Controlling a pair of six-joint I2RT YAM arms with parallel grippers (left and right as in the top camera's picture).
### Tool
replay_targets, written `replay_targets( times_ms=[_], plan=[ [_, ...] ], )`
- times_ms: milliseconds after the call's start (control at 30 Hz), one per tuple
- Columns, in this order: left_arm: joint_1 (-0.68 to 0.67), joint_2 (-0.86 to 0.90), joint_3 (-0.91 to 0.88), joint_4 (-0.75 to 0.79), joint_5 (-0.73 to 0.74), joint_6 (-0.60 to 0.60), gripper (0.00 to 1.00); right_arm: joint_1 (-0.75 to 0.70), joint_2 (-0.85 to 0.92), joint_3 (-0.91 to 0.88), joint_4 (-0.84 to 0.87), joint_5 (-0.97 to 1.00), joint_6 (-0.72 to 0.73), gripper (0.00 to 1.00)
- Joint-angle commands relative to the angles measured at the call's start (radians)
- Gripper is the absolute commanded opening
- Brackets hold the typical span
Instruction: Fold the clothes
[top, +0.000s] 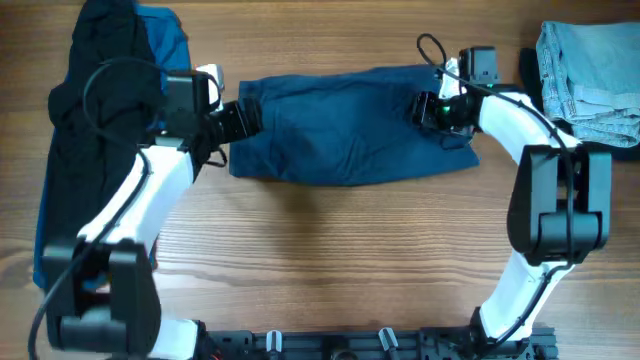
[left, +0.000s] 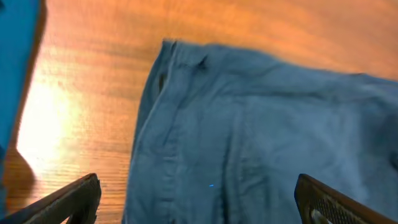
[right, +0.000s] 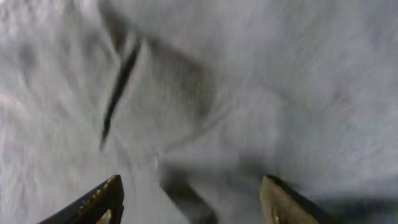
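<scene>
The navy shorts (top: 350, 125) lie flat mid-bench (top: 330, 240), their long side running left to right, apparently already doubled over. The left hand (left: 198, 202) hangs spread wide over their left end, gripping nothing. The right hand (right: 193, 202), low over the right end, is likewise released, with bare cloth between its fingers. The fabric looks soft and light, so it should sag, drag and wrinkle rather than keep a shape, and a one-point lift would let it droop. The best holds seem to be the thicker seamed edge at the left end and the right-end corners, pinched through all layers. A black pile (top: 90, 90) and a blue garment (top: 165, 35) sit far left, and pale denim (top: 585, 80) far right.
</scene>
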Motion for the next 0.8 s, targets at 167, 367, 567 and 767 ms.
replay_targets(
  times_ms=[167, 367, 567, 767],
  plan=[
    [0.101, 0.197, 0.003, 0.015, 0.105, 0.004, 0.93, 0.001, -0.177, 0.041, -0.089, -0.159, -0.106, 0.7],
    [0.106, 0.291, 0.003, 0.069, 0.158, 0.052, 0.88, 0.006, -0.228, 0.041, -0.102, -0.159, -0.098, 0.61],
    [0.105, 0.322, 0.003, 0.08, 0.298, 0.105, 0.71, 0.006, -0.23, 0.041, -0.105, -0.172, -0.07, 0.57],
    [0.074, 0.354, 0.003, 0.126, 0.36, 0.096, 0.58, 0.006, -0.23, 0.041, -0.105, -0.181, -0.074, 0.56]
  ],
)
